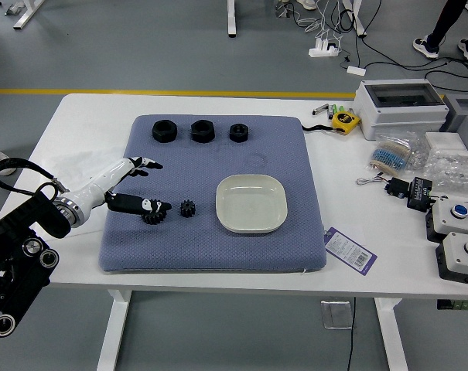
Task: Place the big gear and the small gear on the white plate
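The robot's left hand [158, 185] reaches in over the left edge of the blue mat [218, 259] on the white desk [71, 267]. Its fingers are spread apart, and it grips nothing. One fingertip is right by the big gear [153, 219], partly hiding it; I can't tell if they touch. The small gear [188, 209] sits just beside the big one, on the side facing the white plate [251, 204]. Both gears are off the plate. Three black round things [203, 131] line up near the mat's far edge.
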`<state>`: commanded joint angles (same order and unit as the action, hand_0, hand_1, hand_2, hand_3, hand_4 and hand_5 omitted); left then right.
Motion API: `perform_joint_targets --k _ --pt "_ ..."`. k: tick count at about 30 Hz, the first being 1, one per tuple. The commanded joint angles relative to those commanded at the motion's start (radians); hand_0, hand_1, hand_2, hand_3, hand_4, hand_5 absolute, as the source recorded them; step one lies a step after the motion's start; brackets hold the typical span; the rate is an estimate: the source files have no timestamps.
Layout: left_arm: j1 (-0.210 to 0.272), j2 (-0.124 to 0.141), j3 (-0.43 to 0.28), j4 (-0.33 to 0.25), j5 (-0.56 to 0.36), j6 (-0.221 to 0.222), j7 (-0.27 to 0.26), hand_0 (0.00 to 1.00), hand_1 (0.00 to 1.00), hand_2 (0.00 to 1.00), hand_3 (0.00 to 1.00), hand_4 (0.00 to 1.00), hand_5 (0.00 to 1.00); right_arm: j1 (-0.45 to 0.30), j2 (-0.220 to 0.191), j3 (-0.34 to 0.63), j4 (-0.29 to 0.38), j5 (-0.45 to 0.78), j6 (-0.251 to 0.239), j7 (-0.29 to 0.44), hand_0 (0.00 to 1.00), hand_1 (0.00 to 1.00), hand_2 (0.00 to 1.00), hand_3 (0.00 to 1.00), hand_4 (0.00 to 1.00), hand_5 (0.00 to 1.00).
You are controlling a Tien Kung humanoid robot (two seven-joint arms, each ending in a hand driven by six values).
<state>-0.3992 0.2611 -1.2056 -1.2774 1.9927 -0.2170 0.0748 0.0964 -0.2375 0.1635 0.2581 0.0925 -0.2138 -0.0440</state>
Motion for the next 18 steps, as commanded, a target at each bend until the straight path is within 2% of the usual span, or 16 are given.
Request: perform_joint_targets --k 2,7,8,18 --pt "-0.015 0.005 0.026 0.011 0.038 0.012 -0.008 0.739 0.773 0.862 0.836 0.998 0.139 0.001 0.000 0.001 0.000 -0.001 0.000 0.000 0.684 0.656 0.739 0.600 0.807 0.720" --pt "-0.050 0.006 0.076 0.039 0.096 0.037 -0.022 0.739 0.773 0.862 0.836 0.998 0.139 0.003 0.000 0.002 0.000 -0.004 -0.001 -0.002 0.684 0.656 0.739 0.600 0.807 0.720" --pt "-0.059 0.005 0.088 0.046 0.107 0.034 -0.021 0.730 0.769 0.854 0.838 0.998 0.091 0.004 0.000 0.002 0.001 -0.005 -0.001 -0.002 0.684 0.656 0.739 0.600 0.808 0.721" --pt "-0.090 -0.001 0.136 0.086 0.112 0.013 -0.009 0.726 0.759 0.835 0.837 0.998 0.086 0.008 -0.001 0.006 0.001 -0.010 -0.002 -0.005 0.684 0.656 0.739 0.600 0.808 0.721"
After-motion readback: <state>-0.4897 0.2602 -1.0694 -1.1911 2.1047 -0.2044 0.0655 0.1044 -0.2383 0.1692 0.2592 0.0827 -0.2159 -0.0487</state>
